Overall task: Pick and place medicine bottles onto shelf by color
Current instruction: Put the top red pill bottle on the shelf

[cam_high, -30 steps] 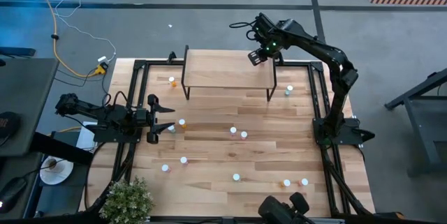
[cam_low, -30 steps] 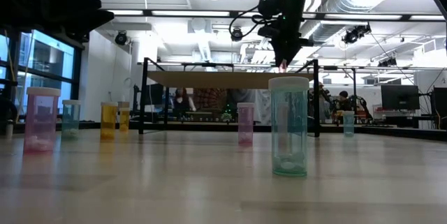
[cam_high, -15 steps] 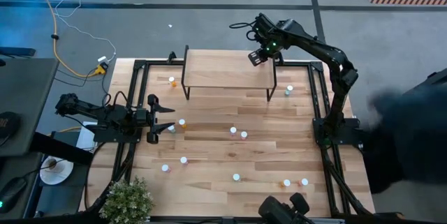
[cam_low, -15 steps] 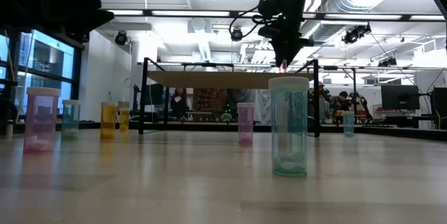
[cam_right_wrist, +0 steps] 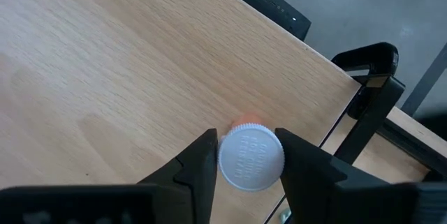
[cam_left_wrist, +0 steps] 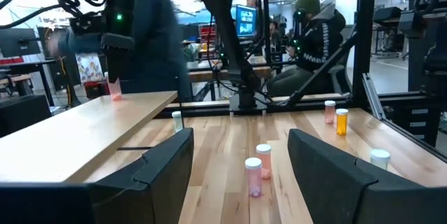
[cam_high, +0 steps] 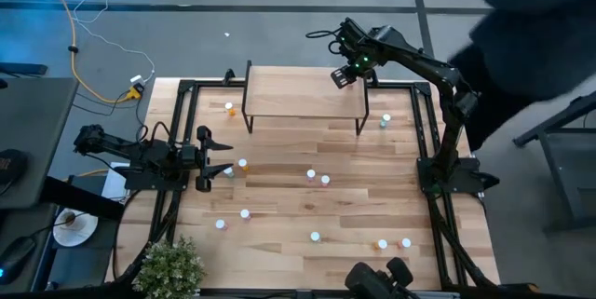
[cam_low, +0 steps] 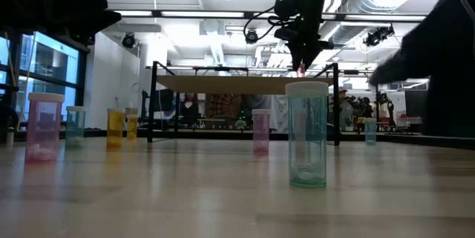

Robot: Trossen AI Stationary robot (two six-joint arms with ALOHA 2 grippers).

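The right gripper (cam_right_wrist: 246, 155) hangs over the far right corner of the shelf (cam_high: 289, 94), its two fingers (cam_right_wrist: 199, 161) standing on either side of a white-capped bottle (cam_right_wrist: 251, 157) with a red-orange body just showing below the cap. Over the last second little has moved in the overhead view: the arm sits in the same spot, and the bottles on the table (cam_high: 279, 206) stand where they stood. What has changed is the grip, which has begun to widen from the tighter hold of a moment ago. From the wrist view it is hard to say whether the fingers still touch the cap or have just cleared it, so the bottle may be only half released. It seems to rest on the shelf top near the corner, which suggests this placement is about finished and the arm will need to lift straight up so as not to knock it over. The left gripper (cam_high: 216, 157) waits at the table's left side, jaws spread wide and holding nothing, with two pink bottles standing ahead of it.
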